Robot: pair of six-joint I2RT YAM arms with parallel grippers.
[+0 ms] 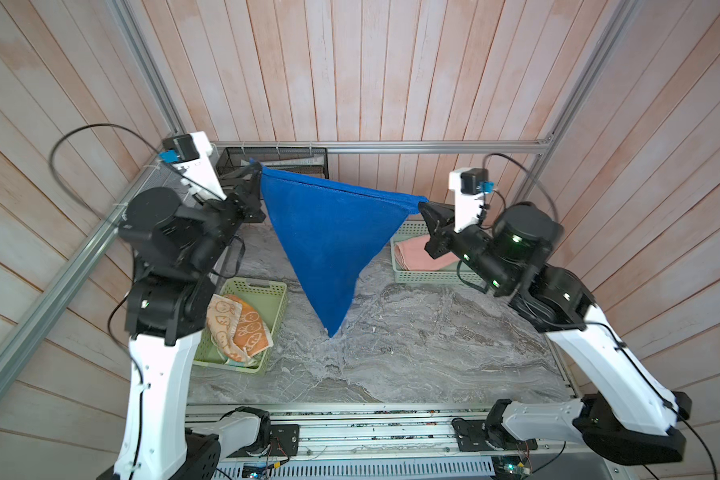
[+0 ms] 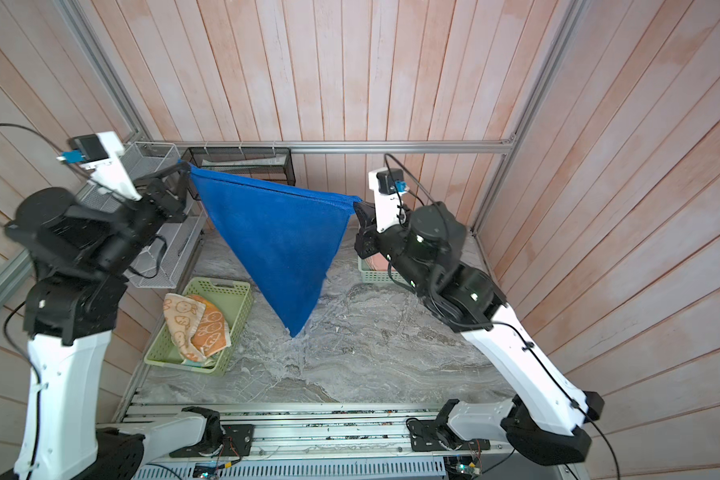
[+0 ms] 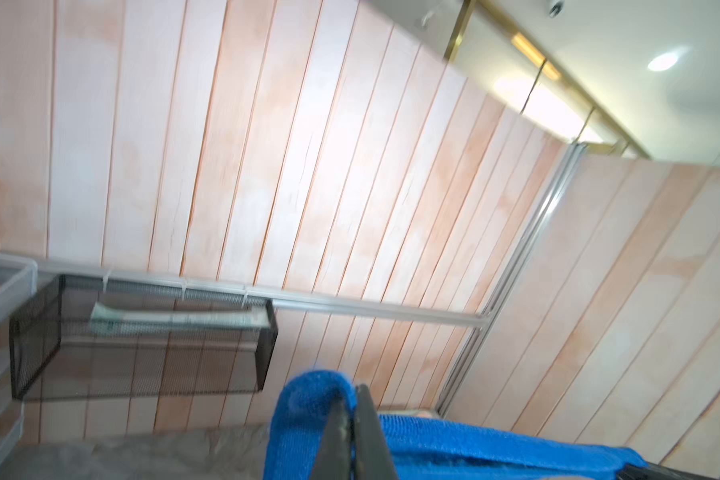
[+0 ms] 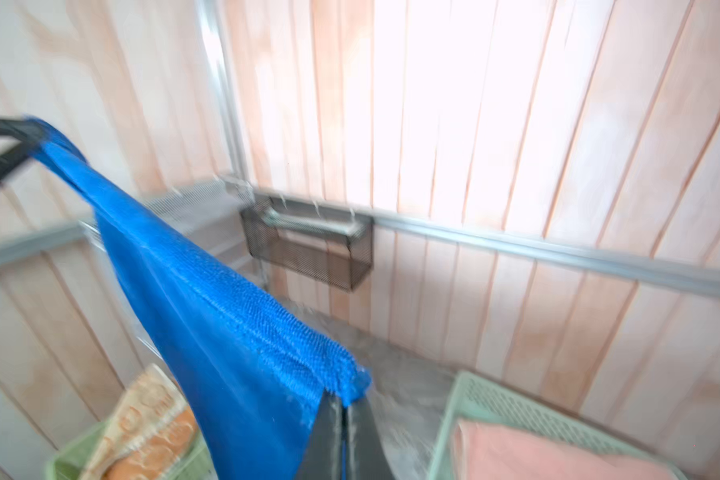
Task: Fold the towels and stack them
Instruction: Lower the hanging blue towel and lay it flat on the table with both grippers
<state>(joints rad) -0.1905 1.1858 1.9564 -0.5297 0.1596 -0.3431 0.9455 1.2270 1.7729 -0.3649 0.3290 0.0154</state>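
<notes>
Top views both show left gripper (image 1: pixel 258 171) and right gripper (image 1: pixel 423 204) clenched on corners of the blue towel (image 1: pixel 329 241), held aloft taut, we judge, to spread it for folding.

I'm looking at a robotics lab cell. Two white-and-black robot arms (image 1: pixel 612 357) are bolted to a slotted metal rail (image 1: pixel 371 432), with bare circuit boards and loose wires, along the near edge of a marble-look table (image 1: pixel 433 332). An aluminium frame (image 1: pixel 433 146) holds up slatted wood-look panels (image 1: pixel 350 62) as walls. Just behind the left end effector (image 1: pixel 256 168), a black mesh basket (image 1: pixel 283 158) is cable-tied to that frame. Over the panel tops, the left wrist view shows a plain ceiling with recessed lights (image 3: pixel 661 62) and brass-trimmed glass (image 3: pixel 528 87).
</notes>
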